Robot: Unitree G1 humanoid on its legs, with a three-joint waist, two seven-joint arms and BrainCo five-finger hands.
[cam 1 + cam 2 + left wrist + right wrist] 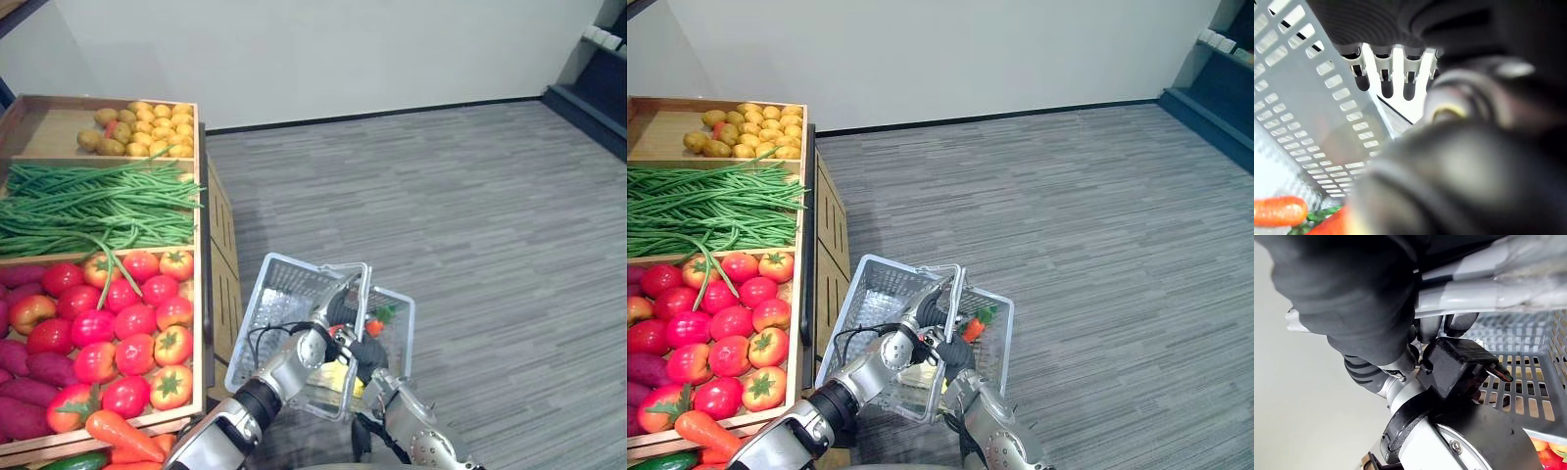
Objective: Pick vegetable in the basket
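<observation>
A pale grey slotted basket (284, 294) hangs beside the wooden stand, and my right hand (368, 354) is shut on its handle (1474, 296), fingers curled round the bar. Inside the basket lie a carrot (375, 327) with green leaves and something yellow (339, 378). My left hand (338, 307) reaches in over the basket's middle, just left of the carrot. In its wrist view the fingers (1383, 83) hang relaxed and hold nothing, with the basket wall (1312, 112) behind them and the carrot (1278, 210) beyond.
The stand (204, 294) on my left holds potatoes (142, 127), green beans (98, 206), tomatoes (127, 323), purple sweet potatoes (24, 392), carrots (122, 436) and a cucumber (73, 462). Grey floor (470, 215) stretches to the right and ahead to a white wall.
</observation>
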